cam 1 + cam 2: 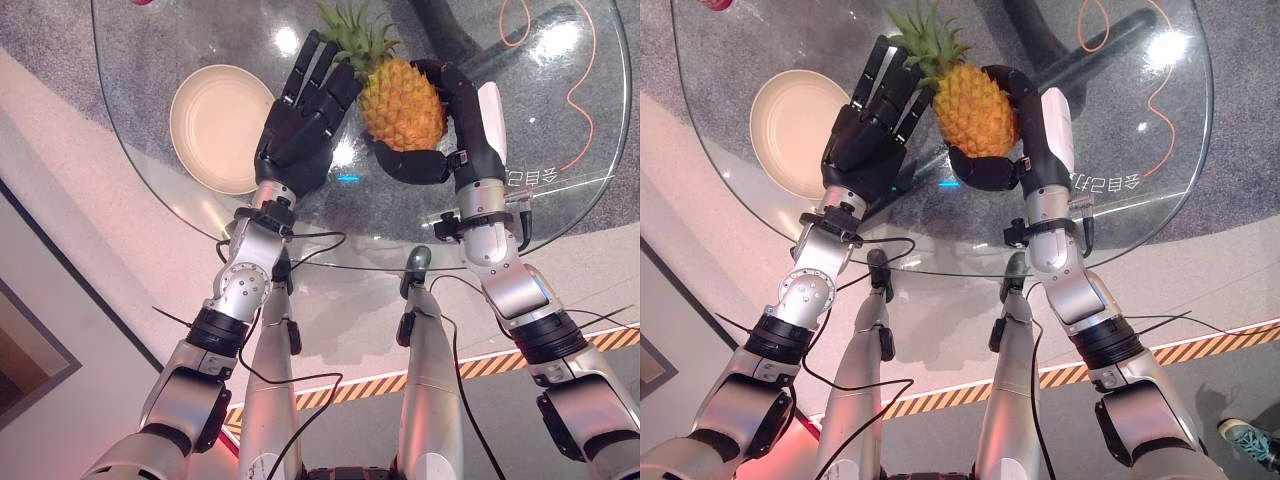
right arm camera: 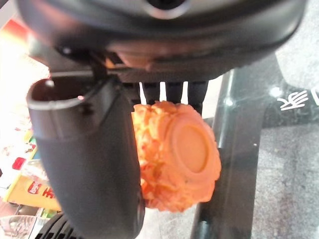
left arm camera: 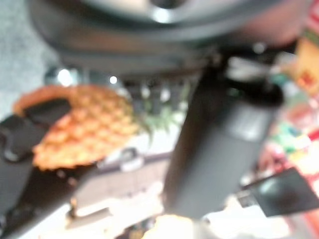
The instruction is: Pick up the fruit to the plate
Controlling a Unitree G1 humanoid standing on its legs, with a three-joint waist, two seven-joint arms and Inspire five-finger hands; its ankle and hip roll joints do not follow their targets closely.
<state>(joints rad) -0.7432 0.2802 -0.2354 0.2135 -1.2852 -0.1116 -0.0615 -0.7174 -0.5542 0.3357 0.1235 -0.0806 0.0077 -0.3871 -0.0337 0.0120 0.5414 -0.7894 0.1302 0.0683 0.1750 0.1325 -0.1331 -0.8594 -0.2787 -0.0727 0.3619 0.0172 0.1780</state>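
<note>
We have the pineapple (image 1: 402, 103) in our right hand (image 1: 455, 125), fingers and thumb curled round its body; the right wrist view shows its flat base (image 2: 189, 144) between thumb and fingers. It sits over the glass table (image 1: 560, 215) near the middle, leafy crown pointing to about 11 o'clock, though we cannot tell whether it is lifted clear or resting on the glass.

Our left hand (image 1: 305, 115) is beside the fruit at its 9 o'clock, fingers straight and spread, fingertips reaching up by the leaves; it looks to touch or nearly touch the fruit's side without gripping.

The plate (image 1: 215, 125) lies at 9 o'clock from the pineapple, just past our left hand, and it holds nothing.

So we judge the grasp made and the carry not yet done. What is left: bring the fruit across toward 9 o'clock, over the plate, set it down and let go. Our left hand stands between fruit and plate, so it will likely need to clear the way.
</note>
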